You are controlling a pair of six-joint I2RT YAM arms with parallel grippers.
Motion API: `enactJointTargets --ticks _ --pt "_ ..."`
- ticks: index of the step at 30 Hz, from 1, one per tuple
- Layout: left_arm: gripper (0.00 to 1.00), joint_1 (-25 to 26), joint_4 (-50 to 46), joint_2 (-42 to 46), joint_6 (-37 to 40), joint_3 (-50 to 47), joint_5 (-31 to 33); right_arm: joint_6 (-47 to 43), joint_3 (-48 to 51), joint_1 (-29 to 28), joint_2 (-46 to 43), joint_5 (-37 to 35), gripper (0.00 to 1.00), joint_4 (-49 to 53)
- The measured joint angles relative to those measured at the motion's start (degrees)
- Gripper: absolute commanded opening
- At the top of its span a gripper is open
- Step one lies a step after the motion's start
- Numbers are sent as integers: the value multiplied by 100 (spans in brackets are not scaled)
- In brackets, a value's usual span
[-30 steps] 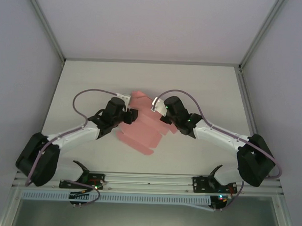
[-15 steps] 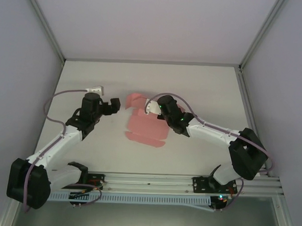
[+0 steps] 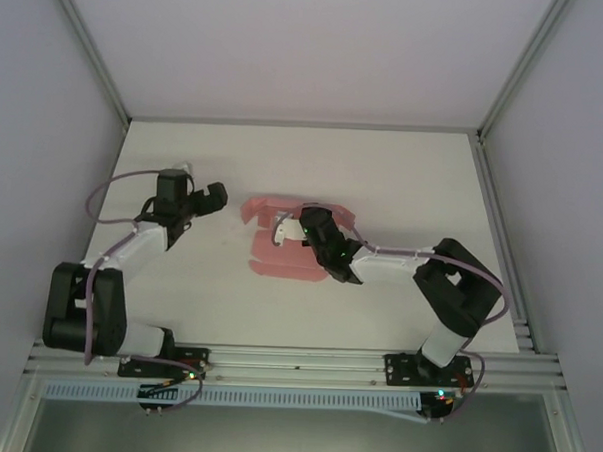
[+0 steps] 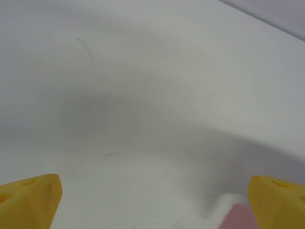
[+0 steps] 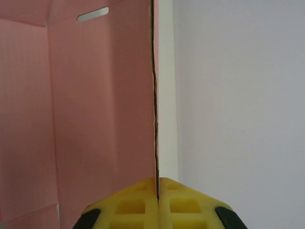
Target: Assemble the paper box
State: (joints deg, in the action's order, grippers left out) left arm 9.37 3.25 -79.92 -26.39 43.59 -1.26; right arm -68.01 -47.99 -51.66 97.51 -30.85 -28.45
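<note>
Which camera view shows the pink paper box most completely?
The top external view: the paper box lies there with nearly its whole outline visible. The right wrist view shows one panel close up, its edge pinched in the right gripper; the left wrist view catches a small pink corner.

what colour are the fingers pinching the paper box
Yellow, clearest in the right wrist view, where the fingers pinch the edge of the paper box.
</note>
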Motion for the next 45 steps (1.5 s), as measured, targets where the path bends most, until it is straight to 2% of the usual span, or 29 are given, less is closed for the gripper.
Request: enactJointTargets --ticks 8,17,24,29,34,38,40,45 --pt "100 0 398 -442 201 46 -643 -46 291 -48 203 -208 0 -723" --pt "92 70 820 -1322 599 286 -1526 -61 387 -48 378 -310 0 -1176" --pt "82 271 881 -1851 892 774 -1904 -39 387 -4 431 -365 0 -1285" --pt "78 372 966 -1908 1078 793 -2267 9 385 17 428 -404 0 -1241" --pt "63 603 1167 -1853 1375 640 -2667 72 376 74 428 -468 0 -1178" --pt "57 907 1263 -1825 1554 494 -2929 96 352 70 428 -472 0 -1134" --pt "50 1012 1268 -1825 1622 450 -2983 107 350 70 426 -470 0 -1119" --pt "48 1086 1495 -1829 1626 378 -3005 179 341 72 396 -474 0 -1034"
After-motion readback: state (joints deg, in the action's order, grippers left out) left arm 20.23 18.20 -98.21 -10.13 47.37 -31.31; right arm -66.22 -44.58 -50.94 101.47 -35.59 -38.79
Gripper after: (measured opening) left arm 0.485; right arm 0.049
